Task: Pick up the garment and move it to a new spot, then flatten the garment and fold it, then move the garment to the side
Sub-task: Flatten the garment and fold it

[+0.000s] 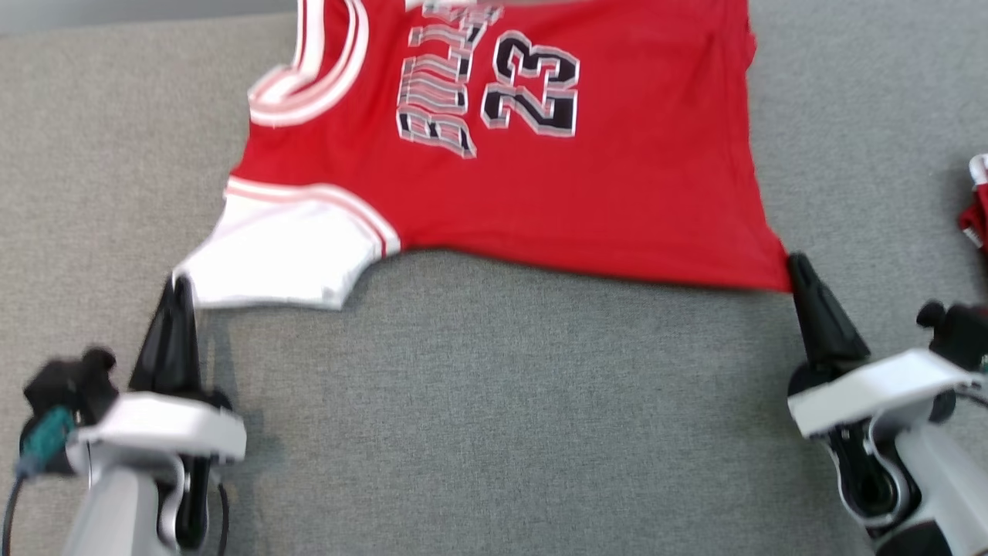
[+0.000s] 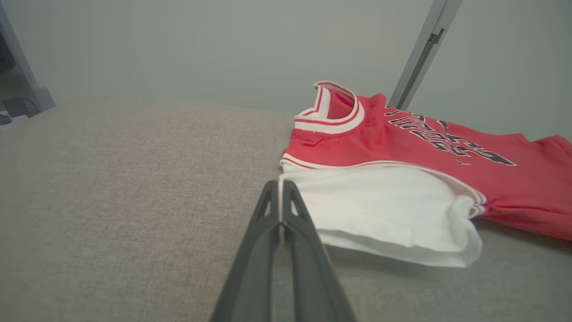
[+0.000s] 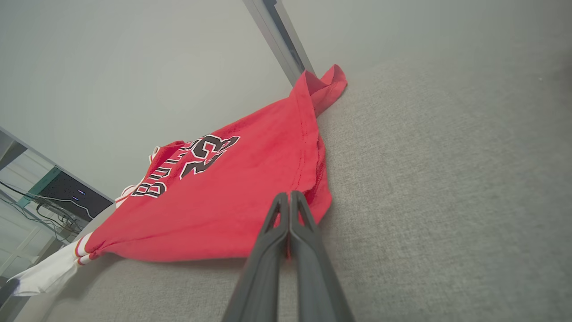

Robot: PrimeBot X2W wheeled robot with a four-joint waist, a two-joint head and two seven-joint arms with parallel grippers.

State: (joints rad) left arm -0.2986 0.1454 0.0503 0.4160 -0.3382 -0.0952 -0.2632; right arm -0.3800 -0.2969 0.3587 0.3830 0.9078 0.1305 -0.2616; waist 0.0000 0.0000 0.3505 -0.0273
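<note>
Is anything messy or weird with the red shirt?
A bit. The shirt isn't flat yet. Its far corner is crumpled up. Its near edge is lifted off the grey surface, stretched between the left gripper, pinching the white sleeve, and the right gripper, pinching the hem.

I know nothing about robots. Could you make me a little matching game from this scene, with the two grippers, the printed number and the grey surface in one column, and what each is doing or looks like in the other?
Things:
1. left gripper
2. right gripper
3. number 23
4. grey surface

States:
A. black with a pale outline
B. shut on the red hem corner of the jersey
C. lies under the jersey
D. shut on the corner of the white sleeve

Pairs: 1-D, 2-B, 3-A, 4-C.
</note>
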